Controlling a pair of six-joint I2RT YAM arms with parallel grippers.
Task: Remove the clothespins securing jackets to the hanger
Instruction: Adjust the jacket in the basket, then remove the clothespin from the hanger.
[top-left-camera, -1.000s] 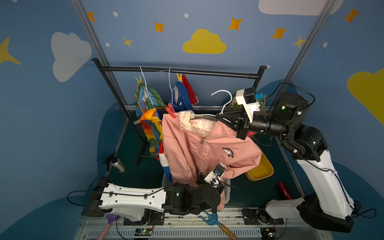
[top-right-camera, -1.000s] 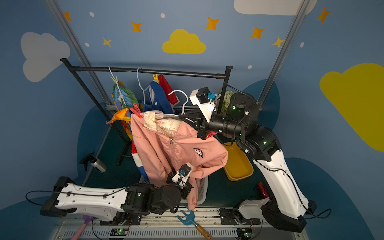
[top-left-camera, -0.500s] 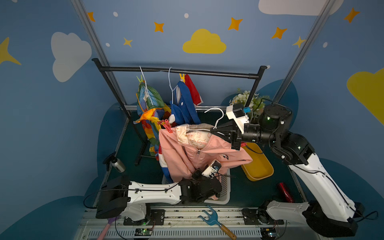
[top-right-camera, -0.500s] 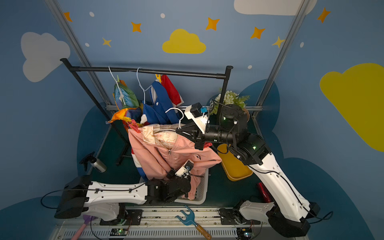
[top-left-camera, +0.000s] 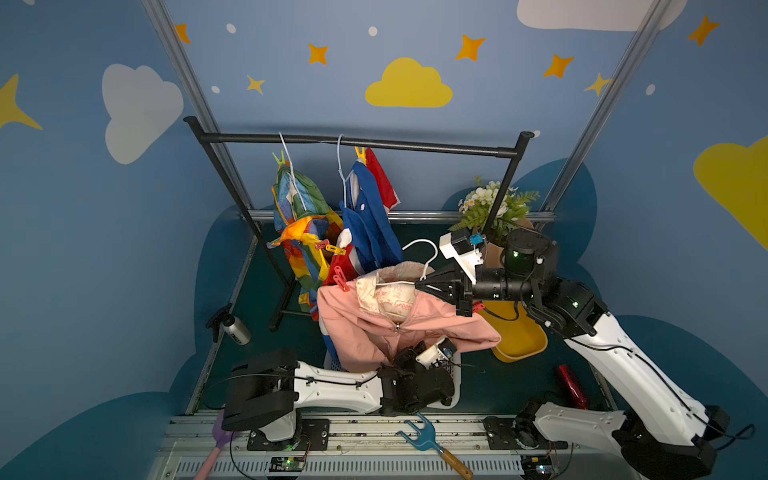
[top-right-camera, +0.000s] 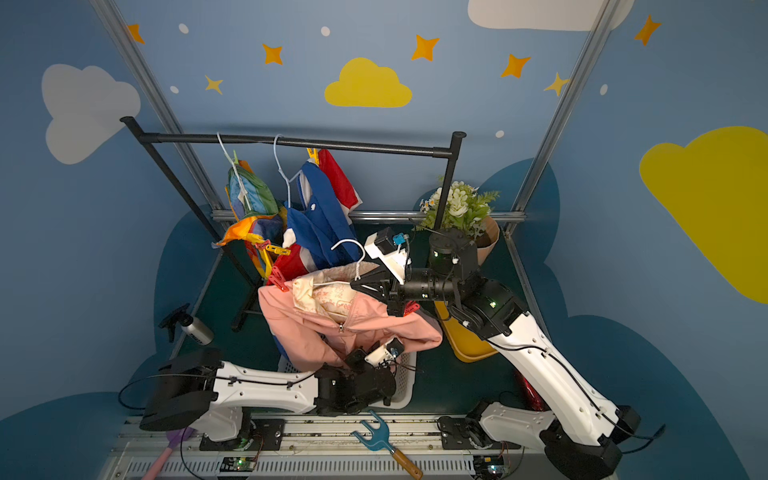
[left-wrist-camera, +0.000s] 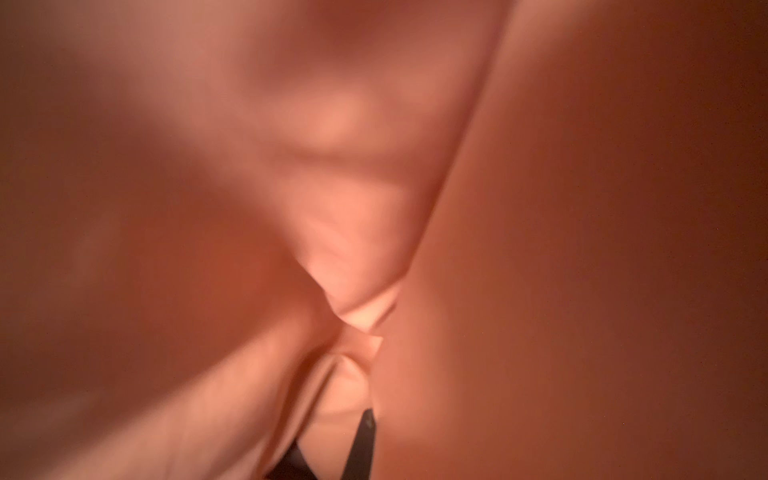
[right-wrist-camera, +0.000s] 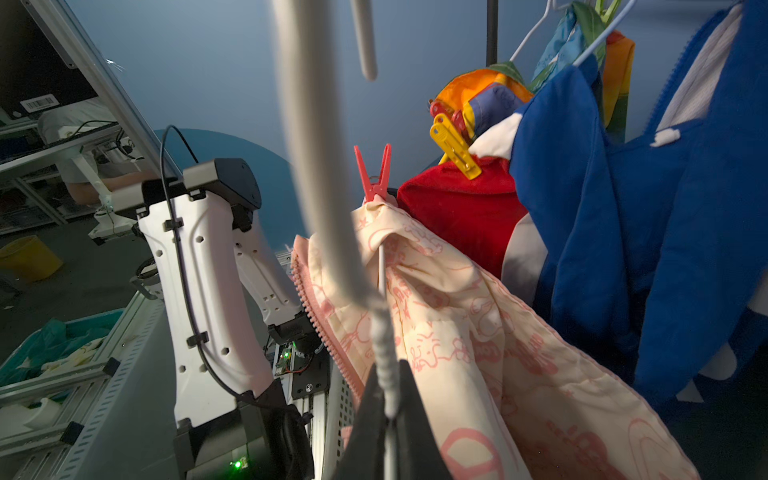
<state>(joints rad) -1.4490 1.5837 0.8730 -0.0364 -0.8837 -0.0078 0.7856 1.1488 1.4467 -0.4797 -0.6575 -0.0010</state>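
Pink jacket (top-left-camera: 353, 320) lower over teal floor (top-left-camera: 507, 386)

Right pincer (top-left-camera: 419, 285): matte black, two flat fingers tapering to a wedge.
Right wrist camera (top-left-camera: 461, 253): white bracket, black lens block, blue plug; seated on top just behind the pincer.
Right wrist (top-left-camera: 498, 285): black cylinder straight behind the pincer; green lights on the black joint housings beyond.
Right arm shell (top-left-camera: 631, 374): white moulded link far behind the pincer, dark screw holes, thin black cable clipped alongside.
Right base (top-left-camera: 665, 453): black block.
Left arm shell (top-left-camera: 332, 386): white, small screw holes, black cable clipped on, black joints at both ends.
Left pincer (left-wrist-camera: 330, 445): only dark fingertip edges showing.
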